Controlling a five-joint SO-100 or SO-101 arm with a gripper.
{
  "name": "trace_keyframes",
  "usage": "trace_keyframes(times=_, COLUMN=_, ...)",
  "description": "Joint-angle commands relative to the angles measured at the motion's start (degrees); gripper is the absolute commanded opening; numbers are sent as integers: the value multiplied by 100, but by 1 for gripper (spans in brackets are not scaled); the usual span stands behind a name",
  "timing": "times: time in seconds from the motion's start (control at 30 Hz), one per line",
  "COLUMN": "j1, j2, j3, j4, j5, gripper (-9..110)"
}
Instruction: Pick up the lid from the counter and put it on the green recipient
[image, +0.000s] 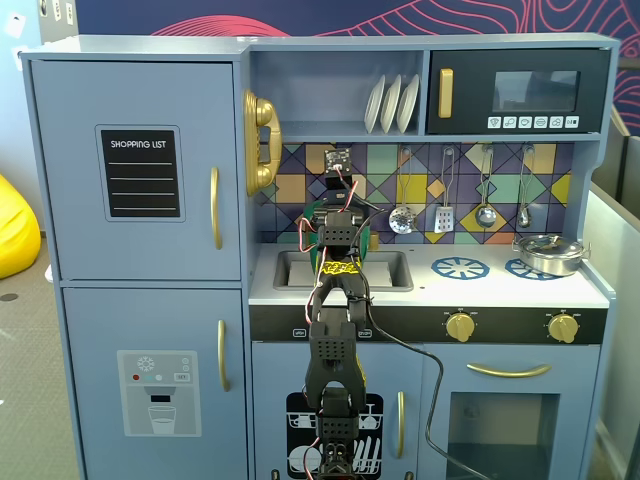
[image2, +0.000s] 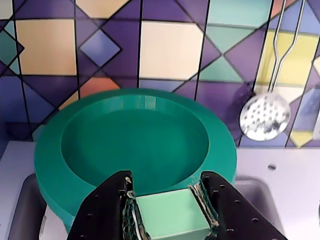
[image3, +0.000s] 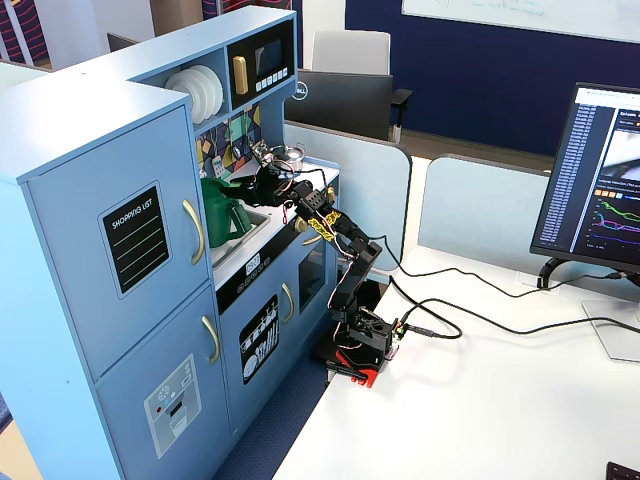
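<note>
The jaws are clamped on the squarish knob of the lid (image2: 135, 150), which the gripper (image2: 172, 220) holds nearly on edge in the wrist view, its hollow face turned to the camera. In a fixed view the green recipient (image3: 222, 212) stands at the sink end of the counter (image3: 300, 190), just beside and slightly below the gripper (image3: 262, 182); whether lid and rim already touch I cannot tell. The likely failure, as I judge it, is seating: released while tilted, the lid could catch one edge on the rim and slide into the sink (image: 385, 268). The knob grip is small, so twisting might also loosen it. Close by hang the skimmer (image2: 264, 116) on the tiled backsplash, and the steel pot (image: 547, 252) sits well apart on the burners.
</note>
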Motion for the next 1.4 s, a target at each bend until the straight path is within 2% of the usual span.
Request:
trace_keyframes(times=0.0, j1=123, j2=246, j3=-79, j4=97, j5=211, gripper=0)
trace_keyframes(times=0.03, j1=114, j2=237, j3=-88, j4=88, j5=237, gripper=0)
trace_keyframes(times=0.17, j1=132, j2=211, j3=-185, j4=-88, j5=615, gripper=23)
trace_keyframes(times=0.27, j1=149, j2=141, j3=-360, j4=-185, j5=650, gripper=33)
trace_keyframes(times=0.53, j1=-114, j2=369, j3=-976, j4=-264, j5=501, gripper=34)
trace_keyframes(times=0.7, j1=-299, j2=1327, j3=-853, j4=993, j5=202, gripper=32)
trace_keyframes(times=0.9, j1=-202, j2=3322, j3=1292, j4=2215, j5=105, gripper=26)
trace_keyframes(times=1.07, j1=-114, j2=4746, j3=3533, j4=3261, j5=290, gripper=10)
trace_keyframes(times=1.2, j1=-53, j2=5317, j3=5476, j4=3023, j5=422, gripper=0)
trace_keyframes(times=1.27, j1=-202, j2=5502, j3=6398, j4=2470, j5=1072, gripper=0)
trace_keyframes(times=1.37, j1=-378, j2=5880, j3=7717, j4=1837, j5=1063, gripper=0)
